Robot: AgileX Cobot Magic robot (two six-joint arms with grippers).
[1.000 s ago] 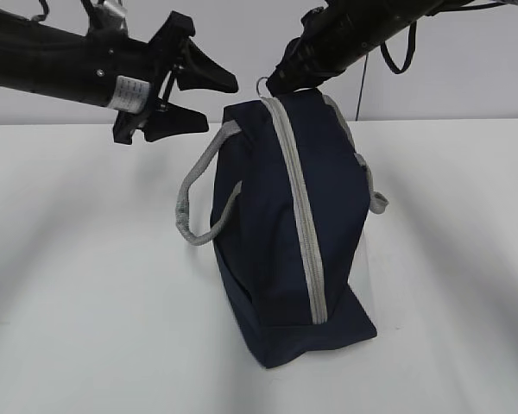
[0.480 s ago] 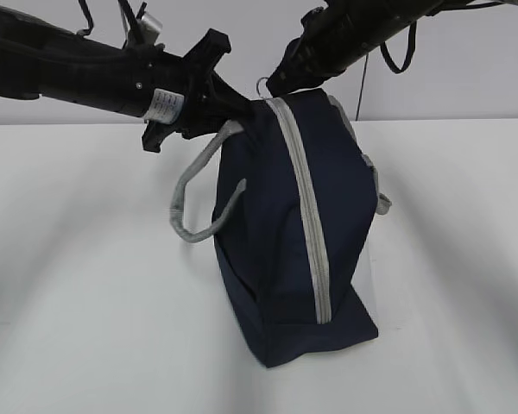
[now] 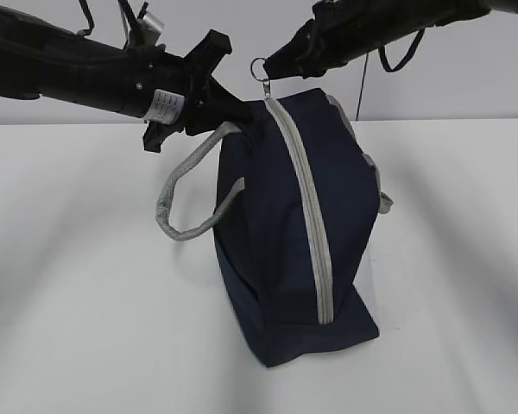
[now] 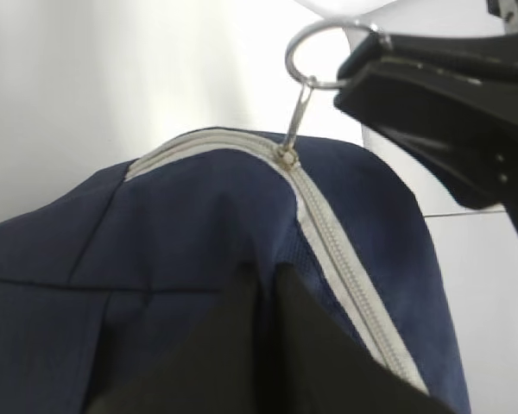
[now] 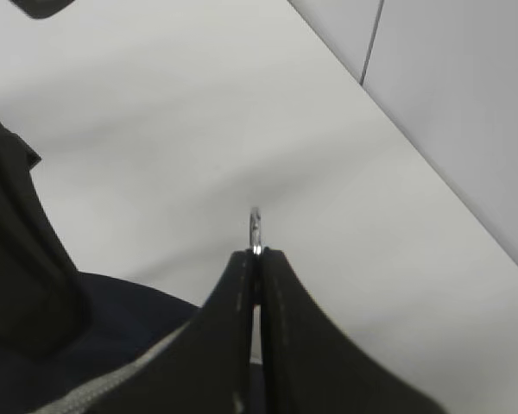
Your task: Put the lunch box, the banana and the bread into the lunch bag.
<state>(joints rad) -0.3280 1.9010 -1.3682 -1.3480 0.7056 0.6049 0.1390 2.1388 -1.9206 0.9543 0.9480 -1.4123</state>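
Directly below my two pincers, the lunch bag (image 3: 293, 224) stands zipped on the white table (image 3: 78, 285). My right pincer (image 3: 272, 67) is clenched on the zipper's metal ring (image 3: 259, 67) above the bag's top. My left pincer (image 3: 242, 110) is pinched tight on navy fabric beside the grey zipper band (image 3: 306, 207).

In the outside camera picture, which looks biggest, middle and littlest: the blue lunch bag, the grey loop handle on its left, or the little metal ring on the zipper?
1. lunch bag, biggest by far.
2. grey handle, middle.
3. zipper ring, littlest, pinched by the right gripper.
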